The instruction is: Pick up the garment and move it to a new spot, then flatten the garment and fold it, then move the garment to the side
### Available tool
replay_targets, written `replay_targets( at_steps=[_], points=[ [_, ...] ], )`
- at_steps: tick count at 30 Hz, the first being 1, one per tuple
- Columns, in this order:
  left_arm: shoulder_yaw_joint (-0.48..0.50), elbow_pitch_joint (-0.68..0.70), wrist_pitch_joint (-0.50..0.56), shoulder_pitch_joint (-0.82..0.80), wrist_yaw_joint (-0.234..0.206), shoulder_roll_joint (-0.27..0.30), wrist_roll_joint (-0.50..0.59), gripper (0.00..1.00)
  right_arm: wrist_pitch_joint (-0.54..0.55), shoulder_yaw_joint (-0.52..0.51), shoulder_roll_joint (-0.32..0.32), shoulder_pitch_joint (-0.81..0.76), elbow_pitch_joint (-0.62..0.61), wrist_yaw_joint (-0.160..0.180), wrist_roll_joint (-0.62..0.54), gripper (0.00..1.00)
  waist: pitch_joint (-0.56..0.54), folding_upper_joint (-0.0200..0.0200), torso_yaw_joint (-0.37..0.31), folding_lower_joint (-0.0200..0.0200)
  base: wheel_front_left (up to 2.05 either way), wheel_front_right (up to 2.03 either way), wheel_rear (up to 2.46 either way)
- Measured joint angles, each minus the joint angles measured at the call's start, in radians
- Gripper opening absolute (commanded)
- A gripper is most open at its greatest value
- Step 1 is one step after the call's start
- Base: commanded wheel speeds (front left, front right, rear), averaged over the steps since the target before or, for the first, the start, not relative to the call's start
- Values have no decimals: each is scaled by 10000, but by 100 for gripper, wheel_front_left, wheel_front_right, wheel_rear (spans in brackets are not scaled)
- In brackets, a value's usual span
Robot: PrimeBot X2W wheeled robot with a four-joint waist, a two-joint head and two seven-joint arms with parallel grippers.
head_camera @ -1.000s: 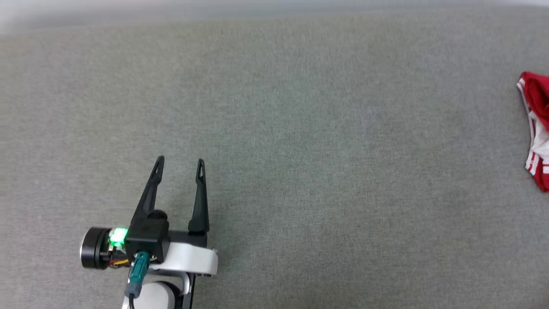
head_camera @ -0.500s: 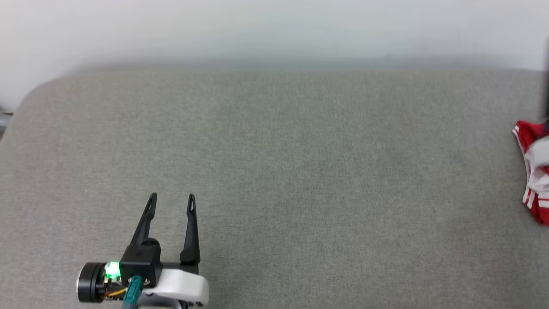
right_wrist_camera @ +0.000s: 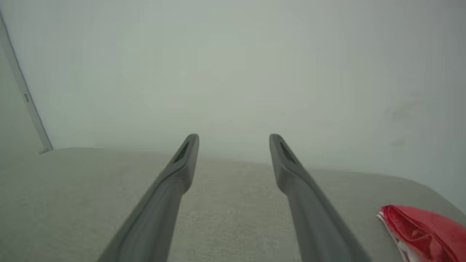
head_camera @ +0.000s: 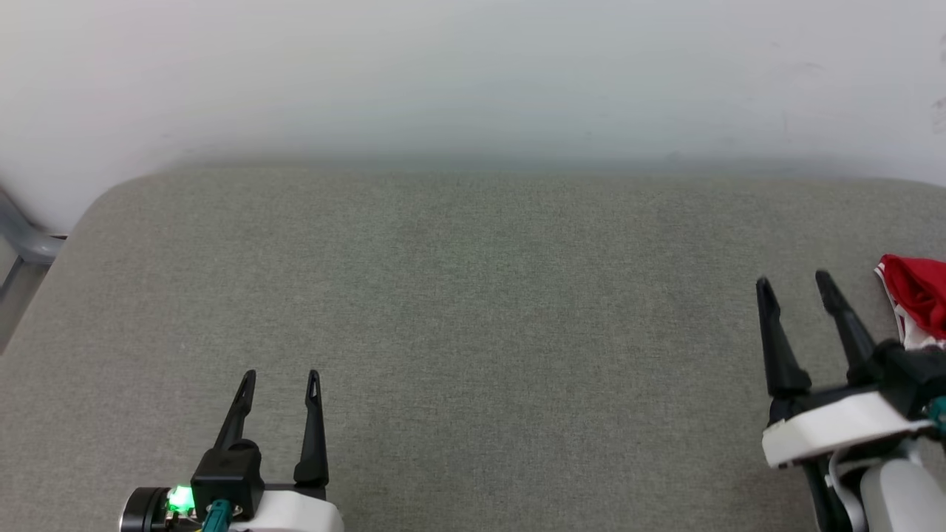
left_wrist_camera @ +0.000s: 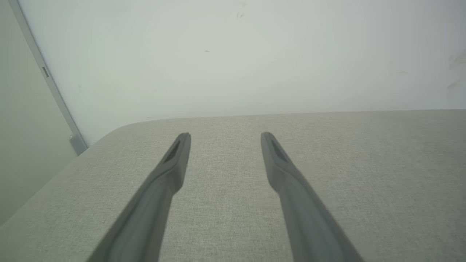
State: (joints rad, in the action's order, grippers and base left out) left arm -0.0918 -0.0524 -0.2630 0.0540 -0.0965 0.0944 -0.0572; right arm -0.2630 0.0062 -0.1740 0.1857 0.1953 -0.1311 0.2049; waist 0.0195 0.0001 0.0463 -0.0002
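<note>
The garment (head_camera: 915,301) is a bunched red cloth with white trim at the right edge of the grey padded surface (head_camera: 473,310), partly cut off by the head view's border. It also lies at the lower right of the right wrist view, garment (right_wrist_camera: 424,231). My right gripper (head_camera: 794,284) stands open just left of it, apart from the cloth, nothing between its fingers. My left gripper (head_camera: 279,378) is open near the front left, far from the garment. Both wrist views show spread fingers over bare fabric, right gripper (right_wrist_camera: 233,139) and left gripper (left_wrist_camera: 225,136).
A pale wall (head_camera: 473,74) rises right behind the surface's far edge. The surface's left corner is rounded, with a grey metal rail (head_camera: 22,244) beyond it. Wide bare fabric stretches between the two grippers.
The head camera has tilted up, bringing the wall and far edge into view. The right gripper has come into view beside the garment. The left gripper stays open.
</note>
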Motion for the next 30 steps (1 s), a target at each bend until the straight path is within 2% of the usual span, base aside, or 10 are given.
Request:
replay_targets(
  at_steps=[8,16,30],
  points=[
    [190,38,0,174,174,-29,-90,100,0,-341,566,-1374,-274,0,165,100,-279,0,-5,1,0,0,0],
    [316,69,0,415,347,-86,-151,100,-2,-585,915,-2506,-1080,0,69,100,-512,0,-73,1,0,0,0],
    [401,-40,0,607,585,-146,-77,100,0,-679,1112,-3097,-1870,0,-351,100,-598,0,-213,2,0,0,0]
  ],
)
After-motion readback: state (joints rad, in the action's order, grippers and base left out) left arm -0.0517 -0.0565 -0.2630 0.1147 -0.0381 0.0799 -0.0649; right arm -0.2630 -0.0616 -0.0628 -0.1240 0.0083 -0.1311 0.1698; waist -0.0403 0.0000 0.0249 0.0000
